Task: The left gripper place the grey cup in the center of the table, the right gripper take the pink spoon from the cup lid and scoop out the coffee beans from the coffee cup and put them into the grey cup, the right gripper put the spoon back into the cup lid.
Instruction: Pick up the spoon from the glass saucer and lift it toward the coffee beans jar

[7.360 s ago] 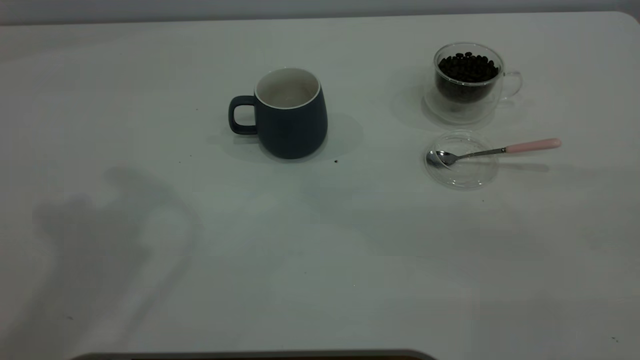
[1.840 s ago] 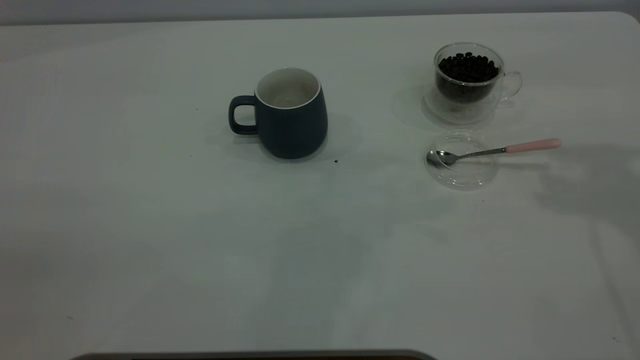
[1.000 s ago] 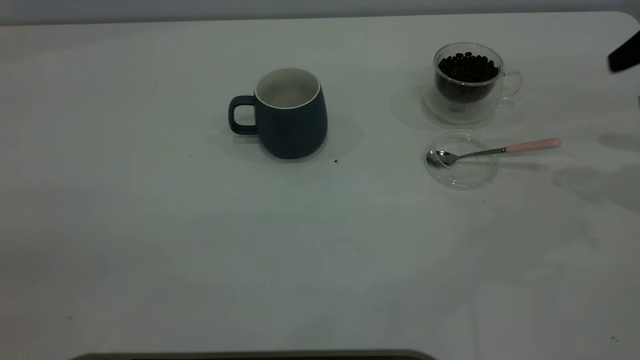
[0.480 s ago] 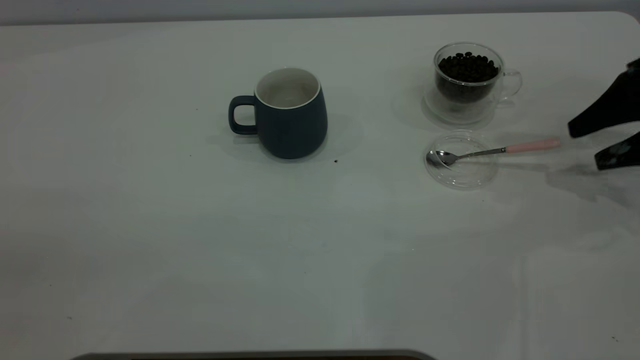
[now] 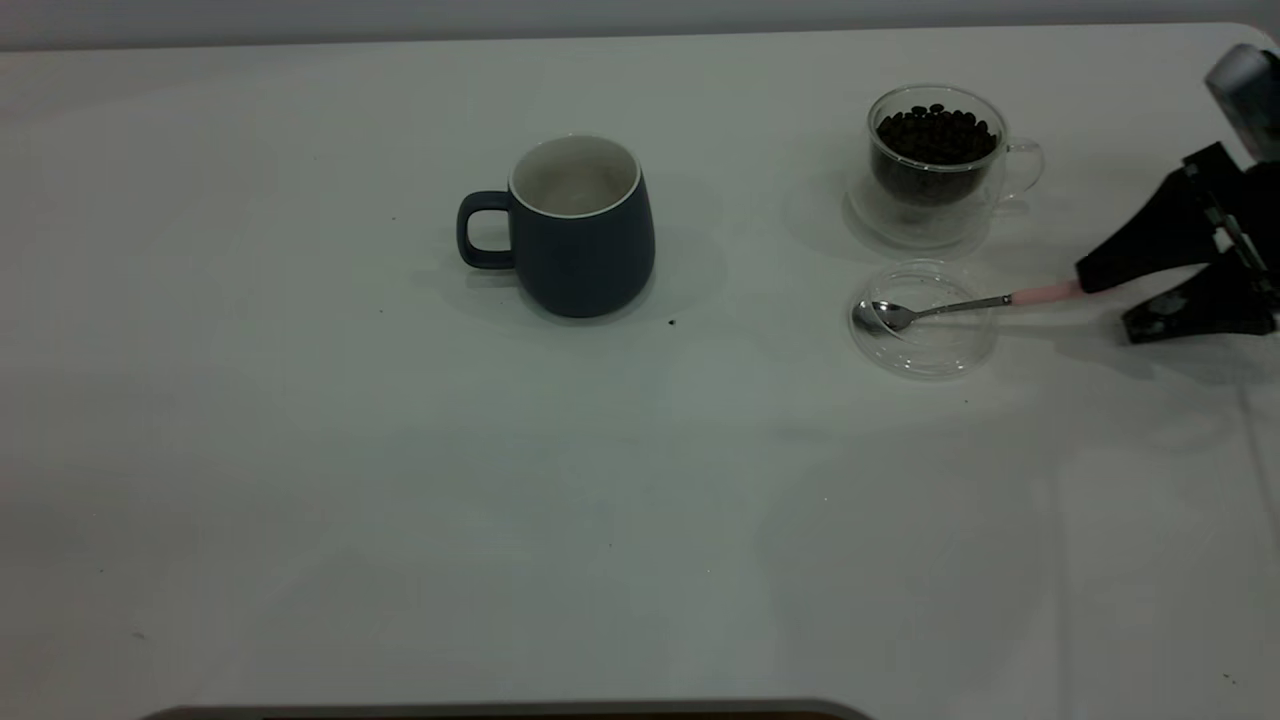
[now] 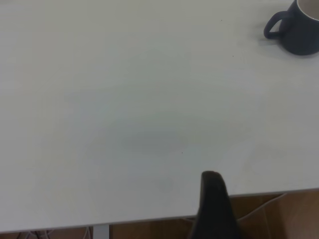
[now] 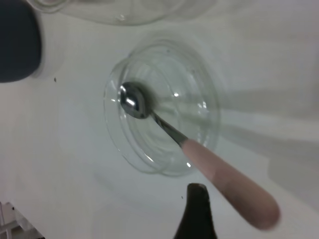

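the near part of the white table (image 5: 500, 520) lies bare. at the right edge the right gripper (image 5: 1110, 297) sits low over the table with its two dark fingers (image 5: 1140, 250) spread apart on either side of the far end of the spoon's pink handle; it has nothing gripped. the pink spoon (image 5: 960, 305) lies with its metal bowl inside the clear cup lid (image 5: 925, 355) and its handle sticking out over the rim toward the gripper. toward the middle stands the grey cup (image 5: 580, 230), upright, handle pointing left. farther back on the right, just behind the lid, the glass coffee cup (image 5: 935, 205) holds the dark coffee beans (image 5: 935, 135). of the left gripper (image 6: 213, 209) only one dark finger shows, at the table's edge, well apart from the grey cup; i cannot tell whether it is open.
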Tool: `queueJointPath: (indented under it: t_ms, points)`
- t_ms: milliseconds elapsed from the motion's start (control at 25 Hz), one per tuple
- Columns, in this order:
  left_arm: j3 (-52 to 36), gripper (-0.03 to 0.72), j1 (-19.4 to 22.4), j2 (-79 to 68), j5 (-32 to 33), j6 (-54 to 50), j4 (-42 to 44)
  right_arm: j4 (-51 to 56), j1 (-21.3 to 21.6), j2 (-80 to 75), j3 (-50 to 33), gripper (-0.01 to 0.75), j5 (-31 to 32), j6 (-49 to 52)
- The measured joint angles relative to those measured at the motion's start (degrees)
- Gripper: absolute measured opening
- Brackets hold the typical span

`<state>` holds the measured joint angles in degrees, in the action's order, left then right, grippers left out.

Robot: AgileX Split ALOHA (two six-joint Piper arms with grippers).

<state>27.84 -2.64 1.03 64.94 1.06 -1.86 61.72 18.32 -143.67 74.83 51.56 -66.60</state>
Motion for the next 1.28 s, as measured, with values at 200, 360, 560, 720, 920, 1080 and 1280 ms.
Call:
queueJointPath:
  t_ms: [200,360,560,720,920,1080,1280]
  points:
    - [0.00,0.586,0.00,0.00,0.00,0.00,0.00,0.25,-2.22,-0.07,0.57,0.671,0.31,-0.11]
    - [0.00,0.586,0.00,0.00,0.00,0.00,0.00,2.26,-3.81,-0.07,0.61,0.654,0.11,-0.94]
    - [0.00,0.586,0.00,0.00,0.00,0.00,0.00,4.11,-4.20,-0.07,0.61,0.582,0.36,-0.97]
    - [0.00,0.586,0.00,0.00,0.00,0.00,0.00,4.51,-4.20,-0.07,0.61,0.527,1.07,0.31]
    - [0.00,0.586,0.00,0.00,0.00,0.00,0.00,4.45,-4.20,-0.07,0.61,0.512,1.35,2.90]
    - [0.00,0.586,0.00,0.00,0.00,0.00,0.00,4.34,-4.20,-0.12,0.61,0.511,1.39,5.37]
    - [0.00,0.586,0.00,0.00,0.00,0.00,0.00,4.34,-4.20,-0.11,0.61,0.497,1.39,7.00]
